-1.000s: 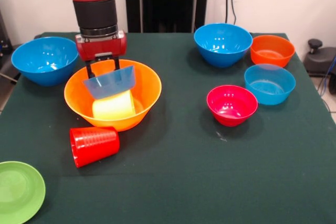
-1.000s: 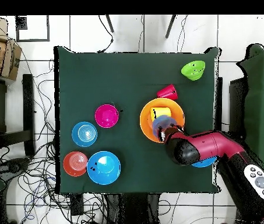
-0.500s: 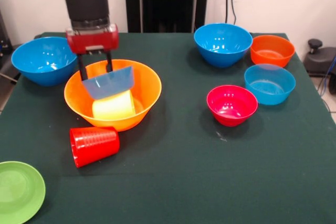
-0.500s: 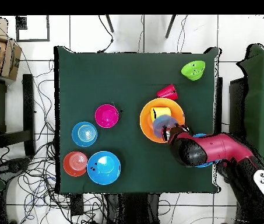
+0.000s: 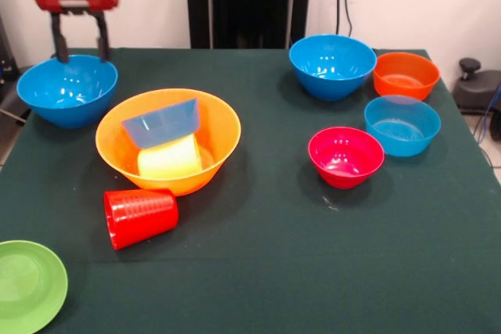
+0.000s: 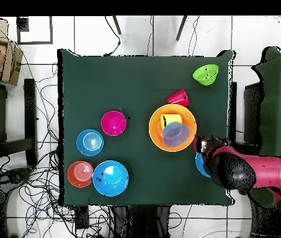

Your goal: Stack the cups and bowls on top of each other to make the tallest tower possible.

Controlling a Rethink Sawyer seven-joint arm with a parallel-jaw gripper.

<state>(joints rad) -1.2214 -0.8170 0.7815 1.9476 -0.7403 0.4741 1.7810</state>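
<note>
The big yellow-orange bowl holds the yellow cup on its side. A paler translucent blue bowl leans tilted on that cup. The red ribbed cup lies on its side on the cloth beside the big bowl. My gripper hangs open and empty, high above a deep blue bowl at the left. In the overhead view the arm covers most of that bowl.
At the right stand another deep blue bowl, an orange bowl, a paler blue bowl and a pink-red bowl. A light green bowl sits at a table corner.
The gripper let go of the paler blue bowl, rose and drew away from the big bowl to above the deep blue bowl. The paler blue bowl stays tilted on the yellow cup.
</note>
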